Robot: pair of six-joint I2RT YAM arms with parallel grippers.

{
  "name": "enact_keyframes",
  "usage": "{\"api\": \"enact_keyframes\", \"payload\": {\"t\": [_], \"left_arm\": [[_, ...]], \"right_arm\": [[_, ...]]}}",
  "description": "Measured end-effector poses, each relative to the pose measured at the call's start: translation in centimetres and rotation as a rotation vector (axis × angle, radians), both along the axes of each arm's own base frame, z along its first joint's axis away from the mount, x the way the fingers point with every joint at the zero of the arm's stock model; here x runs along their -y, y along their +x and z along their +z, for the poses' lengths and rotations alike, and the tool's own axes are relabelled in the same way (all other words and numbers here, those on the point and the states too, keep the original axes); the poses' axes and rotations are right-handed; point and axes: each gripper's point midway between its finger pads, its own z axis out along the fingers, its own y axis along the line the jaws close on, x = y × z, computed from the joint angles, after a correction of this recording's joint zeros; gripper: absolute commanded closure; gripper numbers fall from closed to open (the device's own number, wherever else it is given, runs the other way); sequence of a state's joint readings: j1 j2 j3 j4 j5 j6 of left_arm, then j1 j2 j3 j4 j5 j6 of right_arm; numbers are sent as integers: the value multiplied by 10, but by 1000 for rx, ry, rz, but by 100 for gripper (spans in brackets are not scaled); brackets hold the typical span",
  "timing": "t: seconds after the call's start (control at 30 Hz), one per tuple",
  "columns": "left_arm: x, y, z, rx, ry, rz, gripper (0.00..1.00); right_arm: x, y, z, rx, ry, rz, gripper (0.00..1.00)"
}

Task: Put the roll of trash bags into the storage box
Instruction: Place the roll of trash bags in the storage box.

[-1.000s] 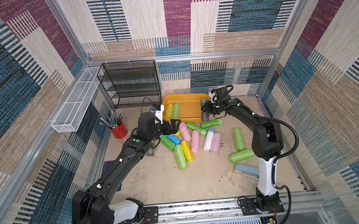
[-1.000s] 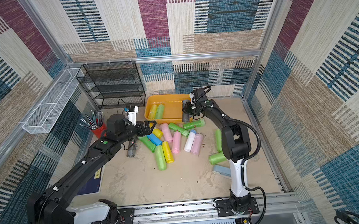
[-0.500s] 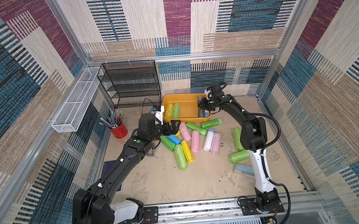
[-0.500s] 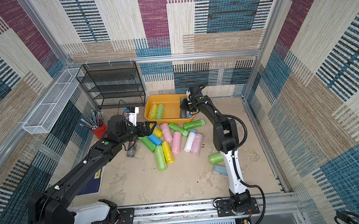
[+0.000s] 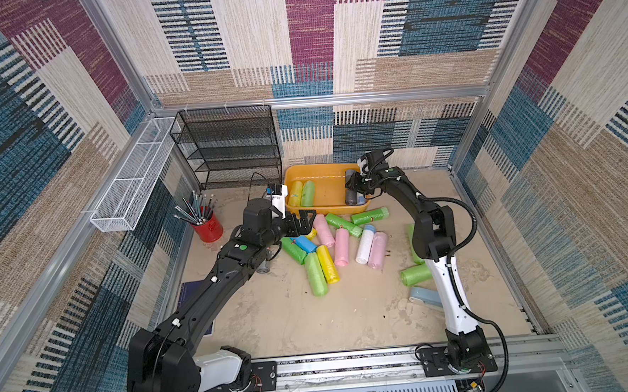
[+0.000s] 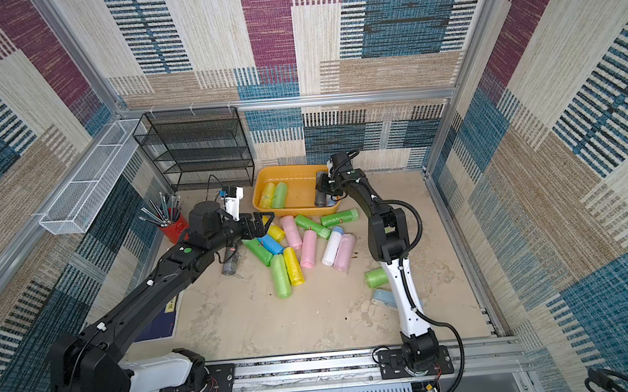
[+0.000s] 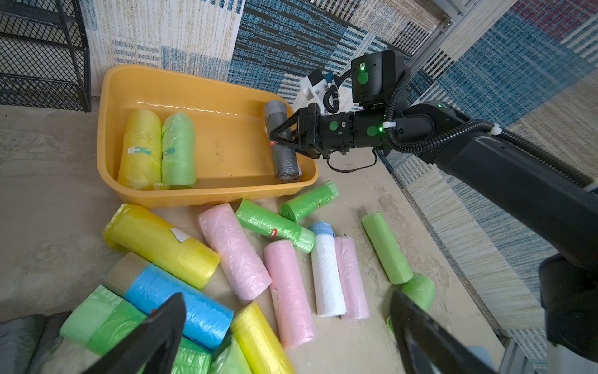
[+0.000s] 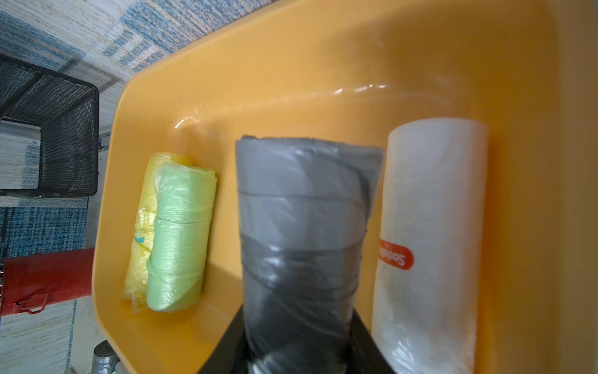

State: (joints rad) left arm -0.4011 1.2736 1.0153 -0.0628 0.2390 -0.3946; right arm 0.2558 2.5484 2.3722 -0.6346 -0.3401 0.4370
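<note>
The orange-yellow storage box (image 5: pixel 322 166) (image 6: pixel 289 168) stands at the back of the table. Inside it, my right gripper (image 5: pixel 352 186) (image 6: pixel 322 186) (image 7: pixel 275 139) (image 8: pixel 297 349) is shut on a grey roll of trash bags (image 5: pixel 351 198) (image 6: pixel 321 201) (image 7: pixel 284 158) (image 8: pixel 301 210). The roll lies lengthwise near the box's right wall, beside a white roll (image 8: pixel 430 243). A yellow roll (image 7: pixel 140 149) and a light green roll (image 7: pixel 178 149) lie at the box's other end. My left gripper (image 5: pixel 306 219) (image 6: pixel 260 222) (image 7: pixel 286 301) hangs open and empty over several loose coloured rolls (image 5: pixel 329 240) in front of the box.
A black mesh rack (image 5: pixel 229 149) and a white wire basket (image 5: pixel 134 177) stand at the back left. A red pencil cup (image 5: pixel 205 226) is by the left wall. A grey roll (image 6: pixel 229 262) lies under my left arm. A pale blue object (image 5: pixel 424 296) lies by my right arm.
My right arm has swung its elbow and carried the grey roll a little left and down into the box. The left arm has not moved.
</note>
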Motion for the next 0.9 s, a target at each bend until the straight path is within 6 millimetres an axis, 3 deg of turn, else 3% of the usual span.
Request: {"api": "enact_keyframes", "payload": {"t": [0.1, 0.37, 0.63, 0.9], "left_arm": [[-1, 1, -2, -3, 3, 7, 2], [-22, 7, -6, -11, 51, 108, 2], [-41, 12, -4, 17, 97, 205, 2], [-57, 13, -24, -19, 97, 240, 2]], "right_arm": [[2, 0, -2, -6, -10, -7, 39], [8, -1, -5, -9, -50, -18, 27], [16, -2, 25, 35, -80, -38, 27], [23, -12, 40, 36, -112, -45, 28]]}}
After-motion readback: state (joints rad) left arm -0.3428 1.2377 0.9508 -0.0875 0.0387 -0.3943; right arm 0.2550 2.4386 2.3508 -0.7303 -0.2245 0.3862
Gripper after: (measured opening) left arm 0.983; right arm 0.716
